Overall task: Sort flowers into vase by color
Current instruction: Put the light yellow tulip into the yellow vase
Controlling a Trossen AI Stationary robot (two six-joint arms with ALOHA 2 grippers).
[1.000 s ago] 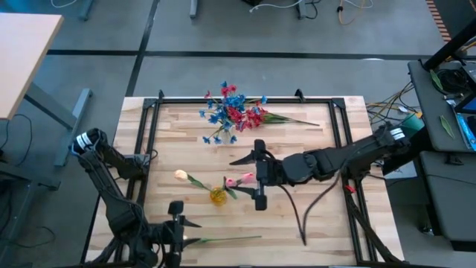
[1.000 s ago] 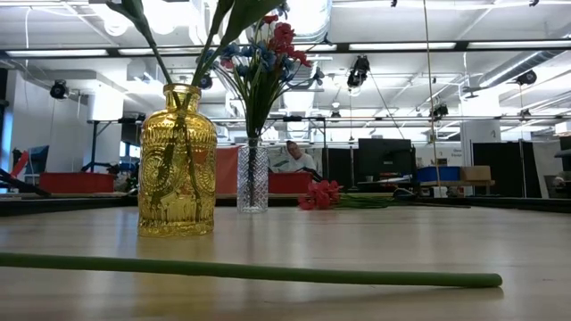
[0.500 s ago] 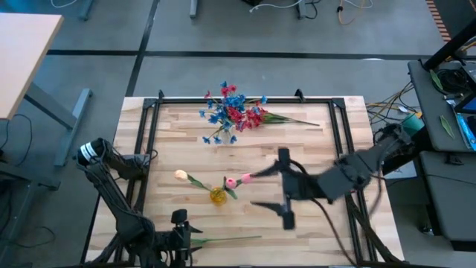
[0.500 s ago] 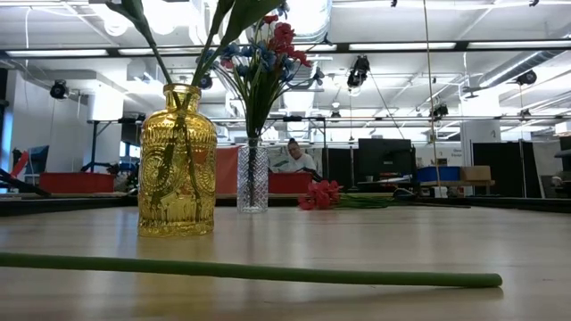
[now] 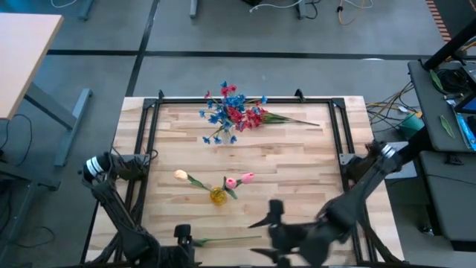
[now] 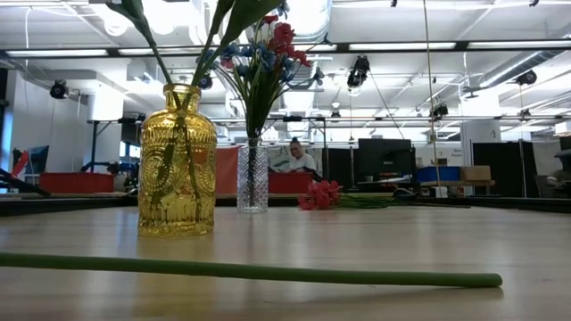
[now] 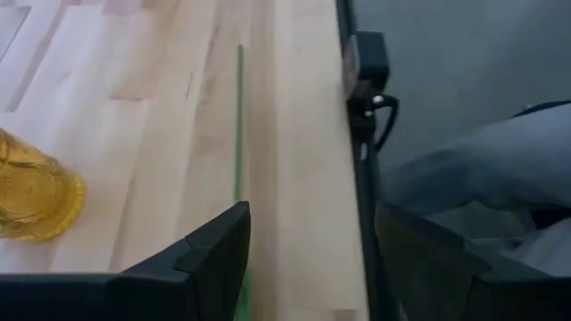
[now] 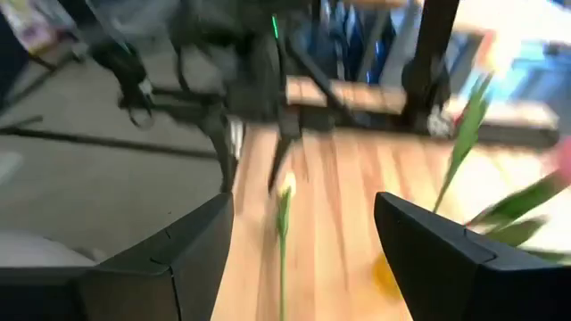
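A long green-stemmed flower [image 5: 227, 239] lies flat on the wooden table near its near edge; its stem [image 6: 268, 270] crosses the low view. My left gripper [image 7: 308, 259] is open low over its near-left end, one finger on each side of the stem [image 7: 239, 134]. My right gripper [image 5: 259, 237] is open, high above the stem's right end. A cream bud [image 8: 285, 187] tips the stem in the blurred right wrist view. The yellow vase [image 5: 217, 196] holds two pink tulips [image 5: 246, 177] and a cream tulip [image 5: 180, 175]. My left gripper stands astride the stem, which runs close along the inner side of one finger [image 7: 219, 254]. I cannot tell whether that finger touches it. The stem lies flat on the table.
A clear vase [image 6: 252, 178] at the far side holds blue and red flowers [image 5: 227, 110]. More red flowers [image 5: 256, 117] lie on the table beside it, stems pointing right. A black frame [image 5: 149, 141] borders the table. Bare wood lies between the vases.
My right gripper has swung away from the pink tulips at the yellow vase, toward the table's near edge, and turned. The pink tulips stay in the vase. My left gripper has sunk toward the near edge, over the lying flower, which has not moved.
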